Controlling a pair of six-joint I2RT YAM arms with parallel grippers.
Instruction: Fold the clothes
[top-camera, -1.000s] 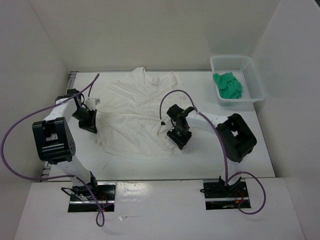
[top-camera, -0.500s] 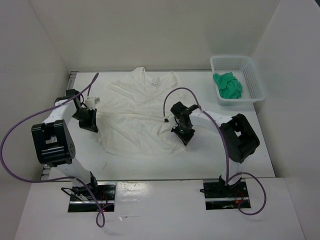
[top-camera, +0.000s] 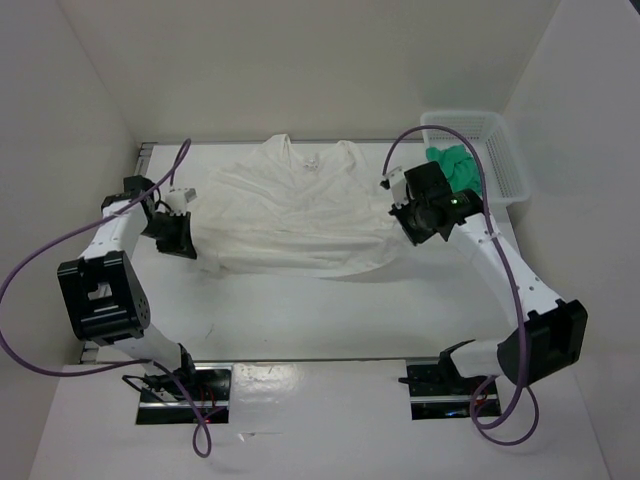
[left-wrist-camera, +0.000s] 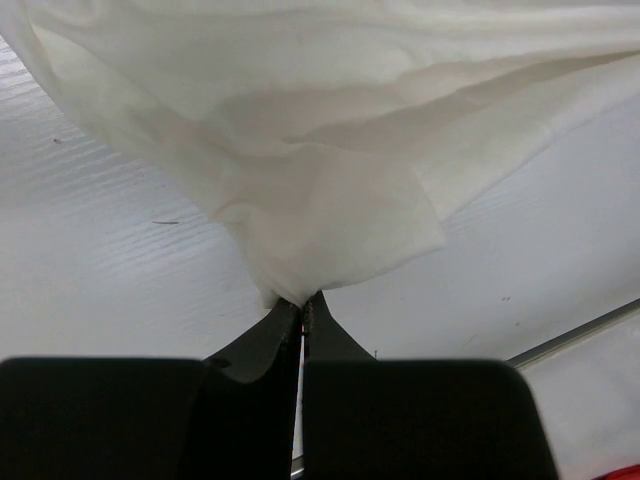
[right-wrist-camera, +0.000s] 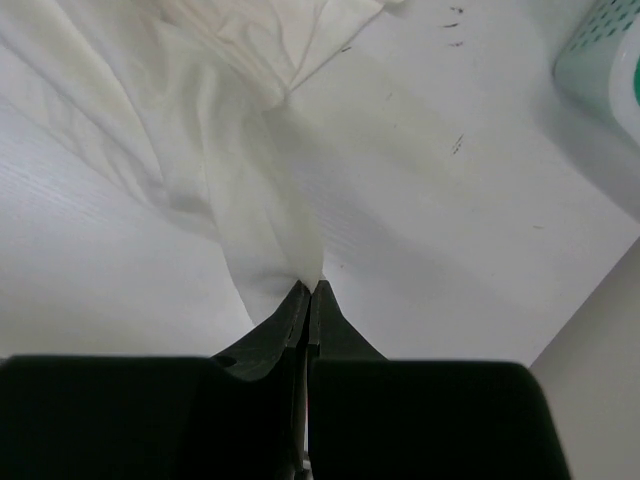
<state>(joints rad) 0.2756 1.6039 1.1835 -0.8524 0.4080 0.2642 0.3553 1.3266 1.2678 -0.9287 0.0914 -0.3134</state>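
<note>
My left tool (left-wrist-camera: 302, 304) and right tool (right-wrist-camera: 307, 289) each pinch an edge of the large, thin white garment (top-camera: 290, 215); limp and light, it seems best gripped at corners.

- White tubular left arm (top-camera: 118, 222) and right arm (top-camera: 505, 268), with boxy black joint housings.
- Looping purple cables (top-camera: 181, 158) along both.
- Black wedge-shaped jaws.
- Small green light (top-camera: 452, 200) on the right wrist.

White table (top-camera: 300, 320): white garment (top-camera: 290, 215) spread across back middle; mesh basket (top-camera: 512, 165) at back right corner.
</note>
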